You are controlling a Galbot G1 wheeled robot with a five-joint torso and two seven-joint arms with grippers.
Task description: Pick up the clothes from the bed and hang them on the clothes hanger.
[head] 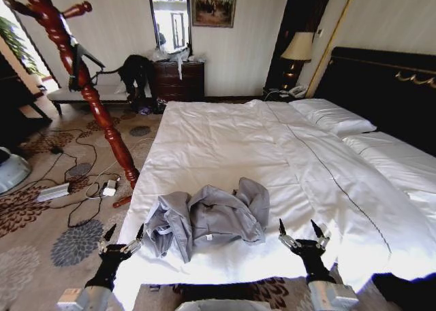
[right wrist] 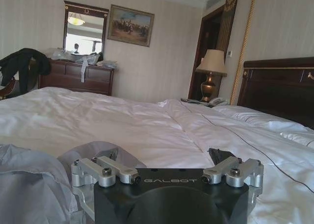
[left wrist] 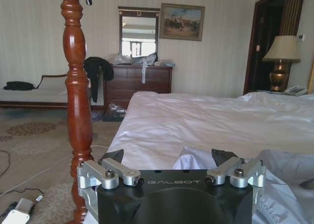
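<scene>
Approaching: crumpled light grey zip jacket (head: 208, 219) lies lower centre on white-duveted bed (head: 225, 148); your left gripper (head: 121, 235) and right gripper (head: 304, 232) flank it, fingers spread. Next, pinch the fabric.

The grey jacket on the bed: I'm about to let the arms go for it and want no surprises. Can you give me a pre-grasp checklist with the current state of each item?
1. Grey jacket lies crumpled within view at the near edge of the bed: ok.
2. Left gripper open, at the jacket's left edge: ok.
3. Right gripper open, over bare duvet to the jacket's right: ok.
4. Nothing lying on top of the jacket: ok.
5. Collar or shoulders findable for grasping: cannot tell, the folds hide them.
6. Black hanger hanging on the wooden coat stand, free of clothes: ok.
</scene>
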